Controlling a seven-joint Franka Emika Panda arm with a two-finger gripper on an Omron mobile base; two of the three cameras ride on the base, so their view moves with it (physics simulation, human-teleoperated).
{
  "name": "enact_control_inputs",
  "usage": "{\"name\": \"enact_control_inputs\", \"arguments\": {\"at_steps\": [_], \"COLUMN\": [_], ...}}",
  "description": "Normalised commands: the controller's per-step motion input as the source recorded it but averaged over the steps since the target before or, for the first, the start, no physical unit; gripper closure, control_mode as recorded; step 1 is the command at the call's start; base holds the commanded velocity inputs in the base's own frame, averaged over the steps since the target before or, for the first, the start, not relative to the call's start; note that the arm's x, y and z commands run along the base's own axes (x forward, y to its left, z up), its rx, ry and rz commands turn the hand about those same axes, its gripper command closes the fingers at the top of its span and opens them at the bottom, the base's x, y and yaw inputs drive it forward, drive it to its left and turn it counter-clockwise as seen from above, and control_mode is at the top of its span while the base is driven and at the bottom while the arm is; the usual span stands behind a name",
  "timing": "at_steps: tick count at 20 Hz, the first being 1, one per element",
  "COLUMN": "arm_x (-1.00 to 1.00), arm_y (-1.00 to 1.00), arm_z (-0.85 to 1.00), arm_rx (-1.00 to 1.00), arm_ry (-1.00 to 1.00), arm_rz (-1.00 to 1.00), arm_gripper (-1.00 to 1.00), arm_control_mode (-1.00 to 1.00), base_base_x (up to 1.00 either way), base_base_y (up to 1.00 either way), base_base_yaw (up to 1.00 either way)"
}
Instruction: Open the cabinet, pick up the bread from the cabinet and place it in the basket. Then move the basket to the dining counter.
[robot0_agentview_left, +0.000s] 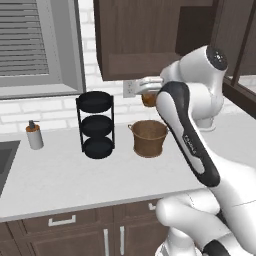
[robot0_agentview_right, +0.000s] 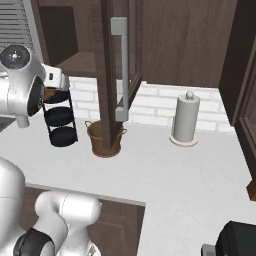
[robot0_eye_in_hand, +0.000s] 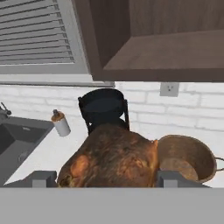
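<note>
Hand view: unlabelled bread (robot0_eye_in_hand: 111, 157) between hand (robot0_eye_in_hand: 103, 178) fingers, basket (robot0_eye_in_hand: 187, 156) beside.

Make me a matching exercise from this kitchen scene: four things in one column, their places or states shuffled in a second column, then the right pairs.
Things:
1. bread
2. basket
3. black rack
4. cabinet

Places or states:
A. door open, shelf bare
B. on the counter, nothing in it
C. held in the hand, above the counter
D. left of the basket, by the wall

Pairs: 1-C, 2-B, 3-D, 4-A

Golden-brown bread (robot0_eye_in_hand: 111, 157), brown woven basket (robot0_agentview_left: 149, 138)
</note>
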Motion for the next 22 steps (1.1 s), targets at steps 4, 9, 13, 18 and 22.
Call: {"name": "enact_control_inputs", "arguments": {"at_steps": [4,9,13,18,22], "arm_x": [-0.11,0.53,1.00,0.99,0.74], "arm_y": [-0.83,-0.76,-0.18,0.01,0.00], "arm_z": [-1.00,-1.00,-0.97,-0.49,-0.04], "arm_rx": [-0.12,-0.02,0.00,0.00,0.02], "arm_ry": [-0.03,0.02,0.09,0.07,0.12], "arm_rz": [-0.10,-0.10,-0.09,-0.08,-0.06], "arm_gripper": [1.00,1.00,1.00,1.00,1.00], "arm_control_mode": [-1.00,-1.00,-1.00,-1.00,-1.00], "base_base_x": [0.00,0.00,0.00,0.00,0.00], "base_base_y": [0.00,0.00,0.00,0.00,0.00], "base_base_yaw": [0.00,0.00,0.00,0.00,0.00]}}
